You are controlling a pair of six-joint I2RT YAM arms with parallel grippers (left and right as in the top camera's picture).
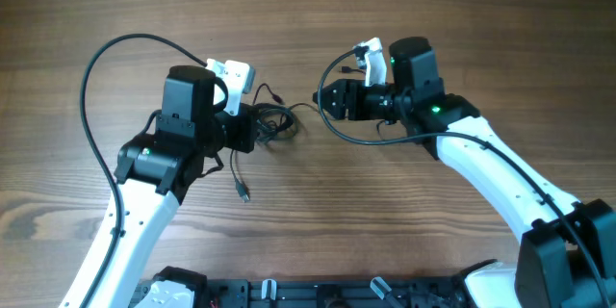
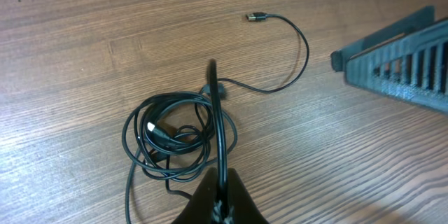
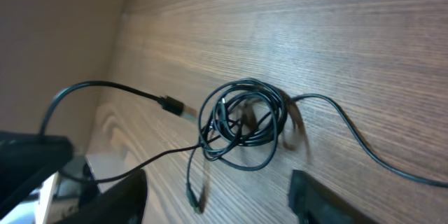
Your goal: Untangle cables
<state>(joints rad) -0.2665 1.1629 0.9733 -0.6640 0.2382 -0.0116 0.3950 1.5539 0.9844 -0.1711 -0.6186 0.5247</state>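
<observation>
Seen from above, both arms stand closest to the lens. The left wrist housing hides most of the left hand [image 1: 246,133], so its fingertips cannot be made out. Just beside it the cables [image 1: 276,122] lie in a small dark tangle on the desk [image 1: 318,212]. One loose end trails toward the arms' base and ends in a silver-tipped plug [image 1: 244,193]. The right hand [image 1: 327,99] sits near the tangle's other side, its jaws open.

From the left wrist, the left hand [image 2: 221,199], cut off by the bottom edge, is pinched closed on a single strand that climbs away from it. Beyond, the cables [image 2: 175,136] loop in a coil, and the silver-tipped plug [image 2: 256,17] lies well apart. A dark ribbed piece [image 2: 402,59] is cut off at the right edge.

From the right wrist, the right hand [image 3: 218,182] has its jaws apart with nothing between them, and only blurred finger stubs show. The cables [image 3: 241,129] lie coiled on the desk ahead.
</observation>
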